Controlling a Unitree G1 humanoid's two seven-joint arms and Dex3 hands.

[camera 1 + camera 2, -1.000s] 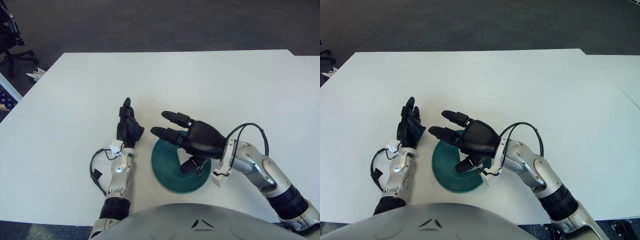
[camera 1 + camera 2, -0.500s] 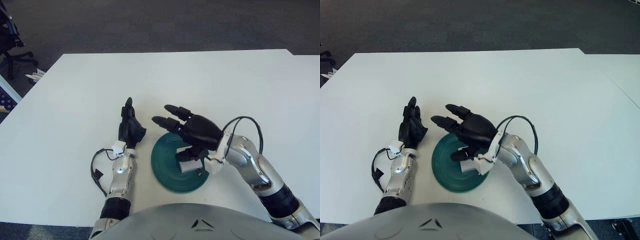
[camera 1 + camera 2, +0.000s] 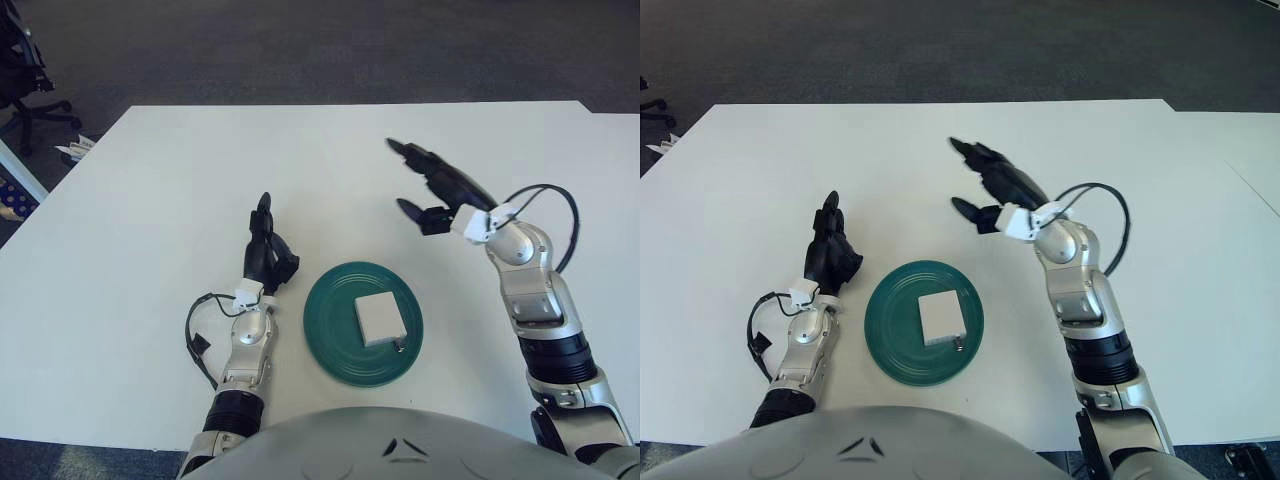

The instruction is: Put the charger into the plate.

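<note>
The right hand [image 3: 432,186] is up above the worktop [image 3: 150,200], fingers spread and holding nothing, well clear of the plate; a black cable loops out from its wrist; the left hand [image 3: 267,252] stands just left of the plate, fingers loose, empty, its thumb side hard to make out; the white charger [image 3: 380,319] lies flat inside the green plate [image 3: 330,330], right of centre, a small dark bit at its near corner too tiny to identify.
</note>
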